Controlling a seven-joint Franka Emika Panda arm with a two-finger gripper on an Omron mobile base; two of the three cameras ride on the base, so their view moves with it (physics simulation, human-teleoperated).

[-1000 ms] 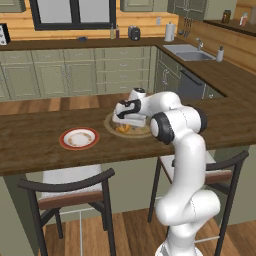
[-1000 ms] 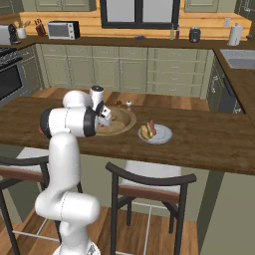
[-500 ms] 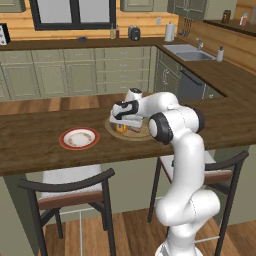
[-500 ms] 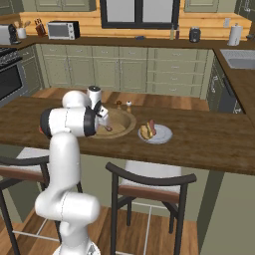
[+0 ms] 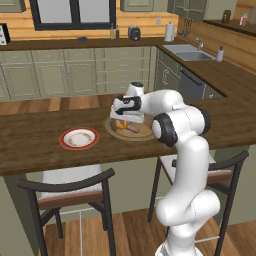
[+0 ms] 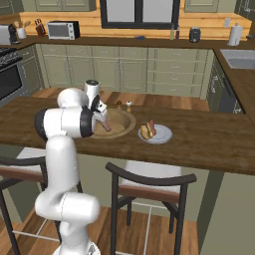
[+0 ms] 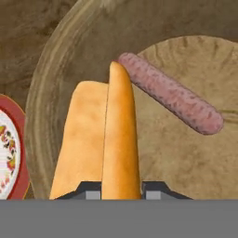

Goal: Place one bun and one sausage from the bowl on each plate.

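Observation:
The tan wooden bowl (image 7: pixel 44 97) holds a bun (image 7: pixel 118 139) and a pink sausage (image 7: pixel 172 95) lying beside it. My gripper (image 7: pixel 121 188) reaches down into the bowl (image 5: pixel 146 135) and is shut on the bun's upright half, with a dark fingertip (image 7: pixel 88 191) on either side. The red-rimmed plate (image 5: pixel 79 138) sits bare to the left of the bowl, and its edge (image 7: pixel 9 144) shows in the hand view. On the bowl's other side, the pale grey plate (image 6: pixel 163 137) carries a bun with a sausage (image 6: pixel 148 129).
Two small shakers (image 6: pixel 123 105) stand behind the bowl (image 6: pixel 128 125). Two chairs (image 5: pixel 70 187) are tucked under the counter's near edge. The wooden counter (image 5: pixel 30 145) runs wide to both sides.
The jaws have closed from wide open onto the bun. The hand has barely moved over the bowl.

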